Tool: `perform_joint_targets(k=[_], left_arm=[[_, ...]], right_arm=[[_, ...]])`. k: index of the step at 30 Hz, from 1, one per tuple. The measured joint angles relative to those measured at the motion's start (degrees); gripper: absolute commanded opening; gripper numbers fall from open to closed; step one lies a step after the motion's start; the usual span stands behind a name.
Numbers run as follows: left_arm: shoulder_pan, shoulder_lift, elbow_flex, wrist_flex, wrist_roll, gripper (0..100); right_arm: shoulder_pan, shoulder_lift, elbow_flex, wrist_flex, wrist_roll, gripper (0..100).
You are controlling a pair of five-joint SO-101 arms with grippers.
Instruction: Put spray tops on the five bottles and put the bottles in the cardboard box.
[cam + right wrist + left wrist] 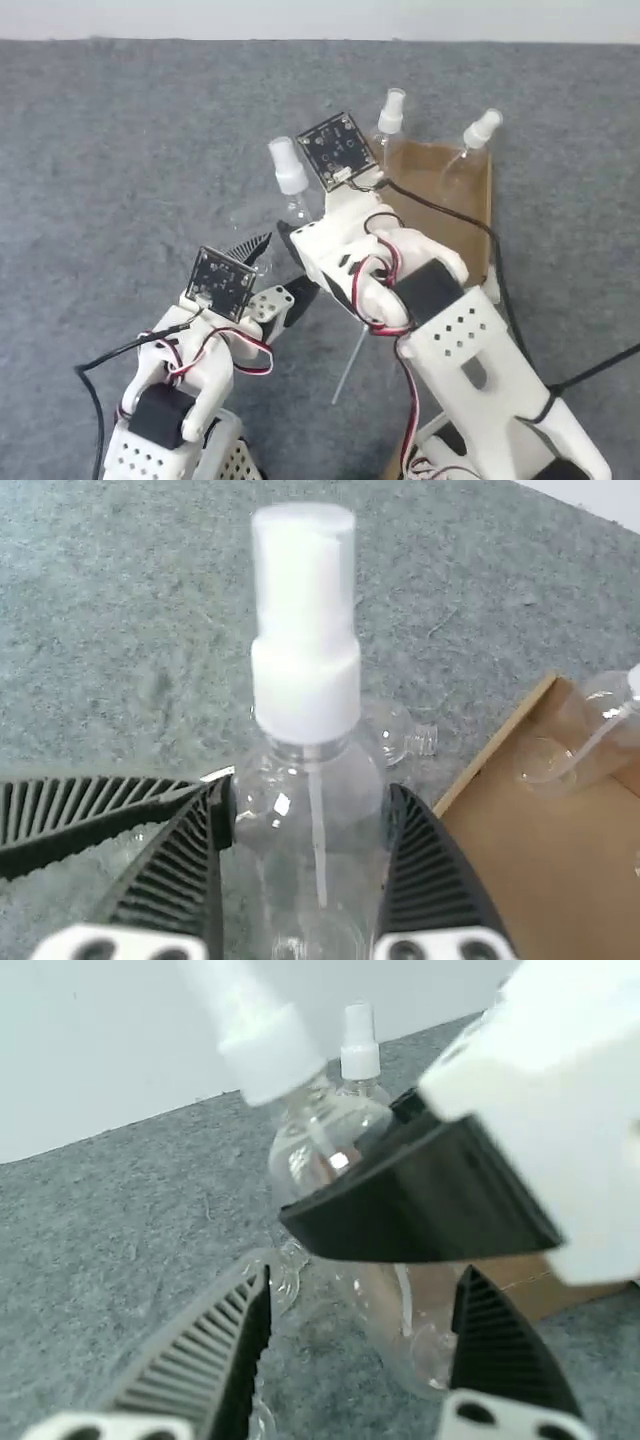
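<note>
On the desk point(120, 150), the cardboard box point(440, 190) at right holds two capped bottles point(390, 115). The right end effector point(305, 825) is clamped on a third bottle point(310, 770), left of the box; the left end effector point(365, 1290) is apart, nearer. One bare bottle point(400, 730) lies beyond. Probably light, thin, slippery: grip the body, not the spray top point(305, 630).

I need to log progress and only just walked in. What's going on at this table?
The right pincer is shut on a clear plastic bottle with a white spray top, upright. The left pincer sits open close by its lower part. Two capped clear bottles are in the brown cardboard box; an uncapped clear bottle lies on the grey felt table.
</note>
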Motion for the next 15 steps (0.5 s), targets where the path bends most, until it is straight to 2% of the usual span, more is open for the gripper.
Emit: perform_joint_targets(k=[9, 15], left_arm=[[0.00, 0.00, 0.09, 0.00, -0.53, 26], [-0.26, 0.44, 0.09, 0.00, -0.62, 26]], right_arm=[[0.88, -1.85, 0.00, 3.34, 0.09, 0.6], [9.76, -2.11, -1.67, 3.96, 3.69, 0.6]])
